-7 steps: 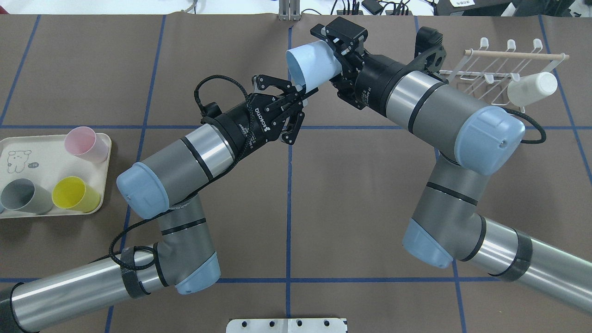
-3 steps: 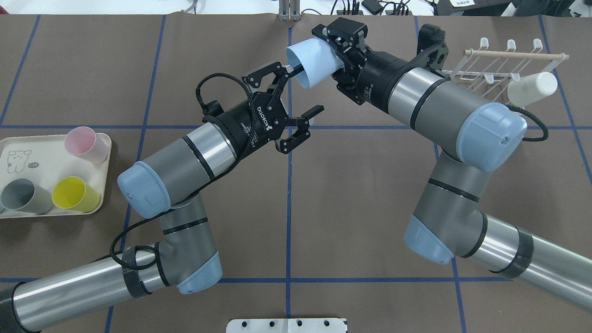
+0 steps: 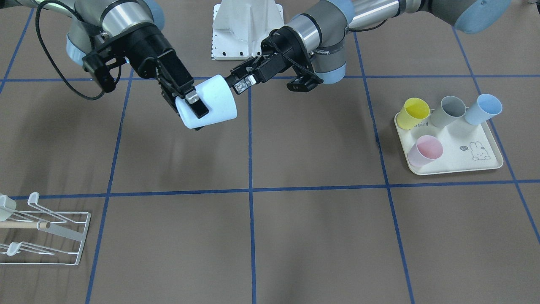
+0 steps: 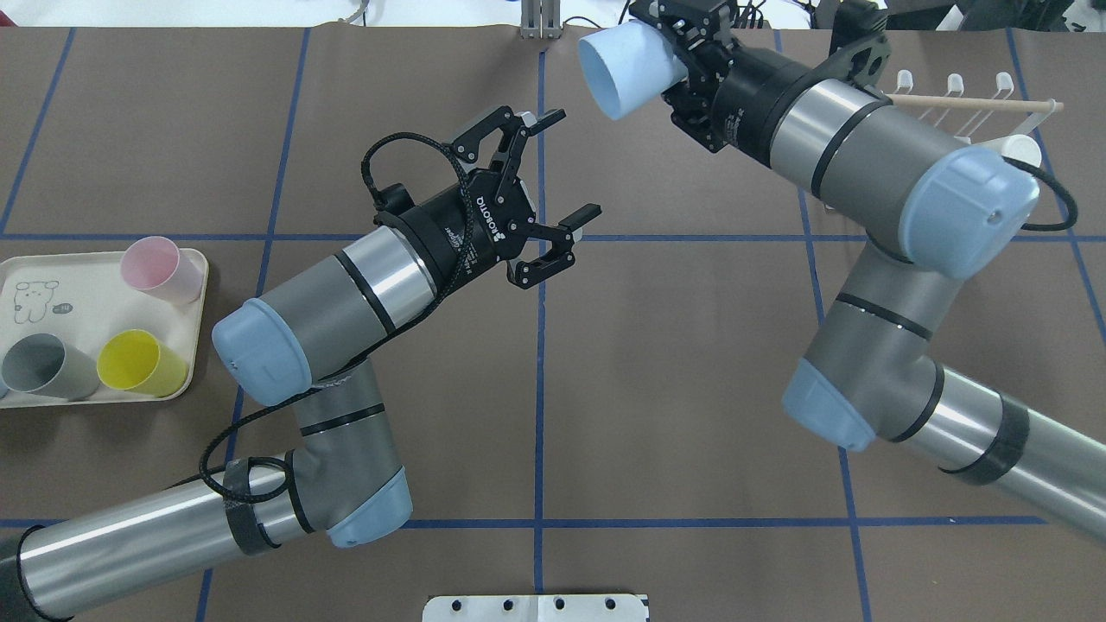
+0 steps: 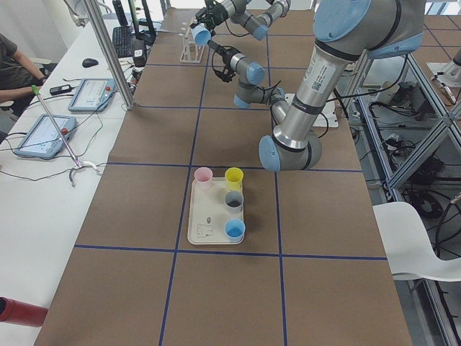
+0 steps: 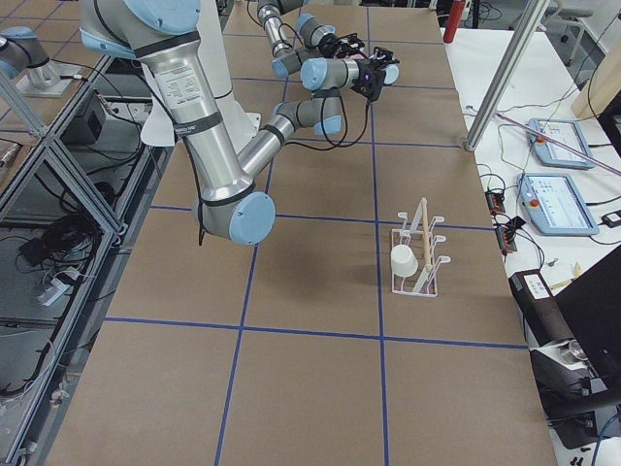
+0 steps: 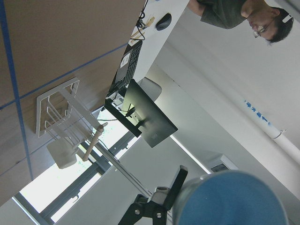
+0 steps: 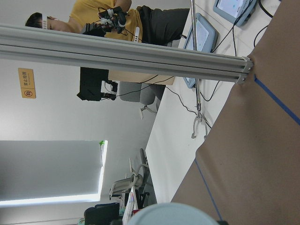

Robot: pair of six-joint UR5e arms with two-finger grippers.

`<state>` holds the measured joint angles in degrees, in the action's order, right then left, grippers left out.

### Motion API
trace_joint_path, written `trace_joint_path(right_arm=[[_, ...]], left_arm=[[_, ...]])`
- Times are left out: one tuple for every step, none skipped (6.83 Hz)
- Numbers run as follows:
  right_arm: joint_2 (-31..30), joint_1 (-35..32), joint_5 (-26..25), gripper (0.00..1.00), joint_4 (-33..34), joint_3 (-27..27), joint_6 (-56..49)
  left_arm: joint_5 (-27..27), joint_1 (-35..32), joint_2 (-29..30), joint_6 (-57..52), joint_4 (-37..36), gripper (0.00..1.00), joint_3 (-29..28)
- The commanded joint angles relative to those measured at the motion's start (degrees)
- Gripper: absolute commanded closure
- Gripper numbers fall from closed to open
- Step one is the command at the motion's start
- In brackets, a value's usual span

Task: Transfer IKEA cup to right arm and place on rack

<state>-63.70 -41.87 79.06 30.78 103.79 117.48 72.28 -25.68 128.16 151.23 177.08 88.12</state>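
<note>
A light blue IKEA cup [image 4: 624, 67] lies sideways in the air over the table's far middle. My right gripper [image 4: 684, 47] is shut on its base end. From the front, the cup [image 3: 213, 103] hangs clear of the table in that gripper [image 3: 192, 105]. My left gripper [image 4: 570, 162] stands open and empty, a short way below and left of the cup's mouth, not touching it. The white wire rack [image 4: 959, 102] with its wooden rod sits at the far right, partly hidden by the right arm. The rack [image 6: 419, 254] carries one white cup [image 6: 403, 260].
A cream tray [image 4: 52, 285] at the left edge holds a pink cup [image 4: 160, 268], a yellow cup [image 4: 138, 363] and a grey cup [image 4: 39, 367]. The front view adds a blue cup [image 3: 485, 109] on that tray. People sit at the desks beyond the table.
My left gripper opened and let go of the cup's rim, then drew back slightly. My right gripper carried the cup away, toward the far right side.
</note>
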Motion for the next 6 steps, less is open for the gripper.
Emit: trace_joint_path(right_arm=[[-1.4,-12.0,11.1,1.0,1.1,-3.1,-6.4],[-3.2,-15.8,14.4,1.0,2.8,-4.2,-14.0],[-5.7,-17.2,14.9,1.0,4.8,-4.1,-21.3],[-9.9,-18.3,14.6,1.0,5.3,-4.0,-28.6],[-14.2,-19.7,13.4,1.0,6.1,-4.0,-38.2],[-19.0,-21.5,10.9,1.0,6.2,-3.7,-49.0]], left_arm=[[0.2,-0.6,-0.3,-7.5,-0.2,0.0,1.3],[0.2,-0.9,-0.4,-12.2,-0.9,0.0,2.0],[0.8,-2.1,-0.4,-15.0,-1.6,0.0,2.0],[6.0,-4.7,-0.5,-16.6,-7.0,0.0,2.0],[9.6,-6.2,-0.4,-21.3,-12.8,0.0,2.2],[9.7,-6.5,-0.5,-26.8,-15.2,0.0,2.5]])
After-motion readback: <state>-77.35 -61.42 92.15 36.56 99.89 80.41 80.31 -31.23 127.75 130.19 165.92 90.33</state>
